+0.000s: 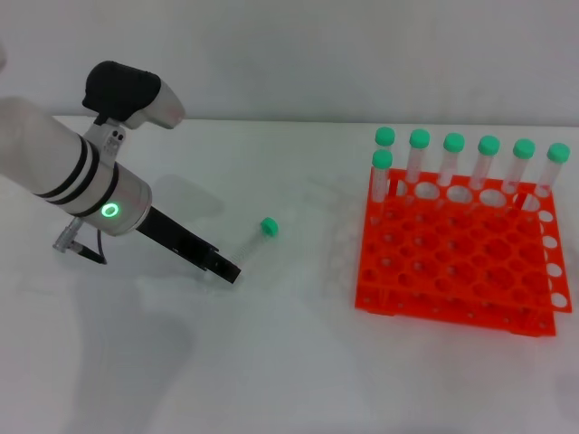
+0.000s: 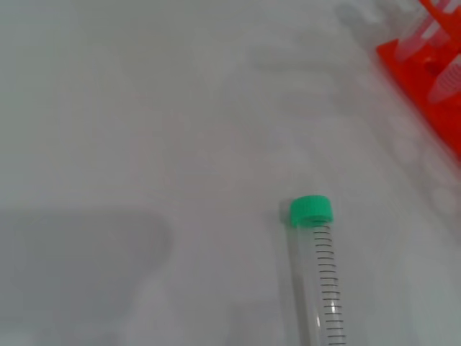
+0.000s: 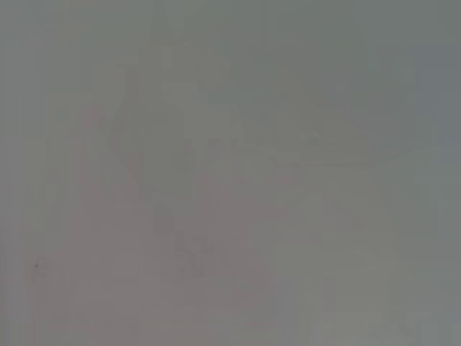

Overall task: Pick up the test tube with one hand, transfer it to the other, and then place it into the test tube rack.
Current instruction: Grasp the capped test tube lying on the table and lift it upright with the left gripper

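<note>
The test tube (image 1: 254, 243) lies on the white table, its green cap pointing to the back right, left of the orange-red test tube rack (image 1: 450, 311). My left gripper (image 1: 226, 268) reaches low over the table, with its tip at the tube's bottom end. The left wrist view shows the tube (image 2: 321, 277) lying flat with its printed graduations, and a corner of the rack (image 2: 425, 66) beyond it. My right gripper is out of view, and the right wrist view shows only a blank grey surface.
Several identical green-capped tubes (image 1: 453, 158) stand upright in the rack's back row and at its back left corner. The bare white table (image 1: 298, 362) spreads between the lying tube and the rack.
</note>
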